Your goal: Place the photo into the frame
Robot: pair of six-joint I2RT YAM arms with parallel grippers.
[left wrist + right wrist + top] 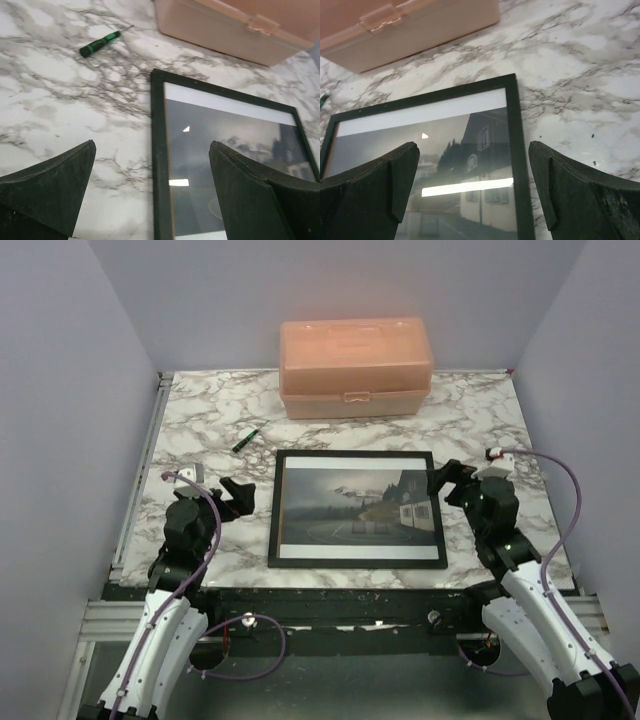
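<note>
Photo (pixel 340 510) lies inside the black frame (pixel 357 562), flat at the centre of the marble surface (pixel 200 420). Left claw (pixel 238 497) at nine o'clock of it, right claw (pixel 447 480) at three, both released, holding nothing.

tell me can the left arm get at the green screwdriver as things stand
Probably yes: the left claw is open, and only bare marble tabletop lies between it and the screwdriver.

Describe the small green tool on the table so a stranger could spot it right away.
Start at the big peach plastic box at the far edge of the marble table. To the left of its left end and the far-left corner of the black frame lies a screwdriver. It is the only small thing there, with a green-and-black handle.
</note>
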